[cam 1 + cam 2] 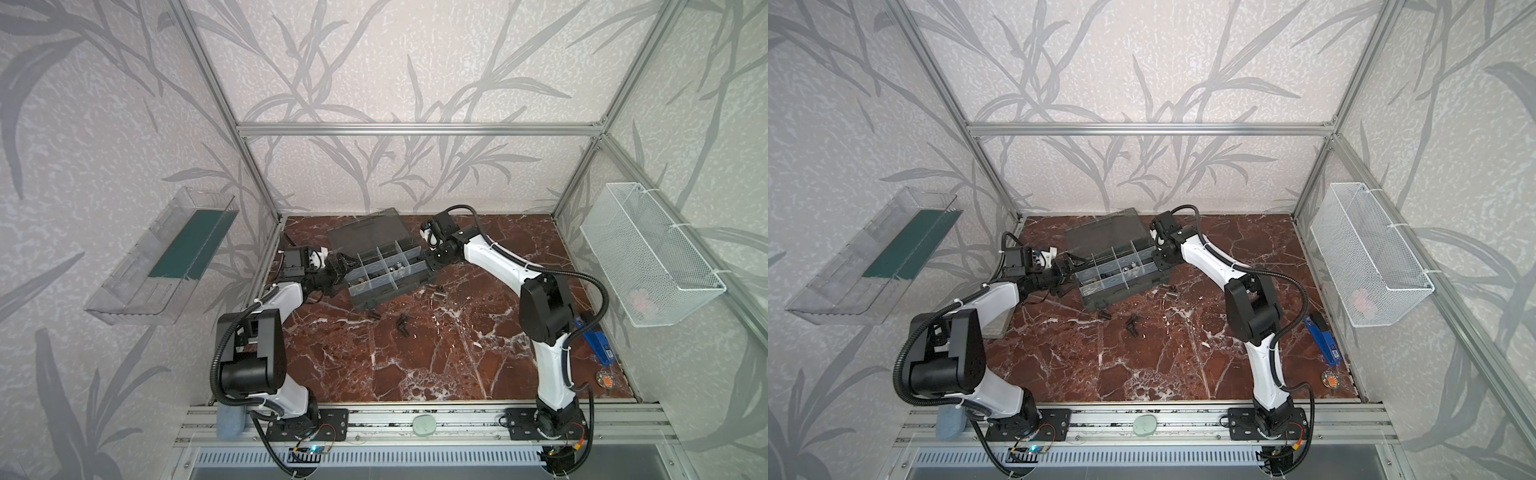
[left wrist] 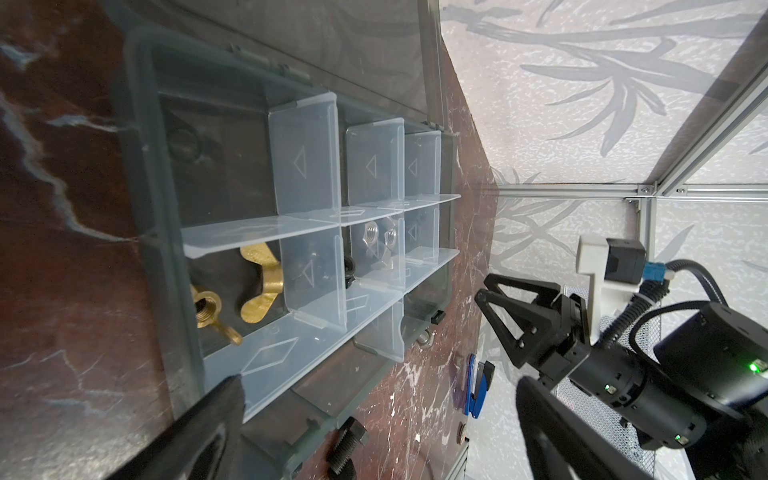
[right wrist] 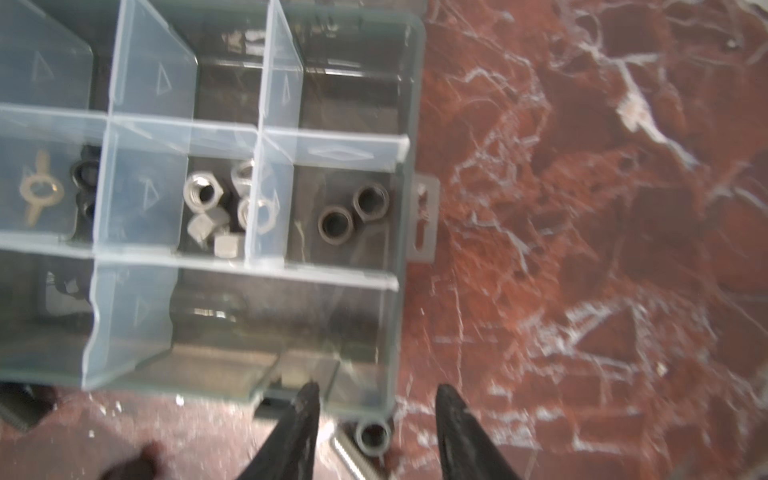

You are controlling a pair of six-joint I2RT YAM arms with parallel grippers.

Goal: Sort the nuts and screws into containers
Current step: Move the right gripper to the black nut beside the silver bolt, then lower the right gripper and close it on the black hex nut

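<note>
The right gripper (image 3: 378, 388) hangs spread, empty. A black hex nut (image 3: 374, 436) lies beneath its fingers (image 3: 305, 415), beside a silver threaded screw (image 3: 351, 455) and the dark grey plastic organizer case (image 3: 413, 83). Closing could snag either. The left gripper (image 2: 380, 380) gapes empty.

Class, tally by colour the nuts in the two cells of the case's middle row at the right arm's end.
Silver nuts: 5
Dark nuts: 2
Total: 7
</note>
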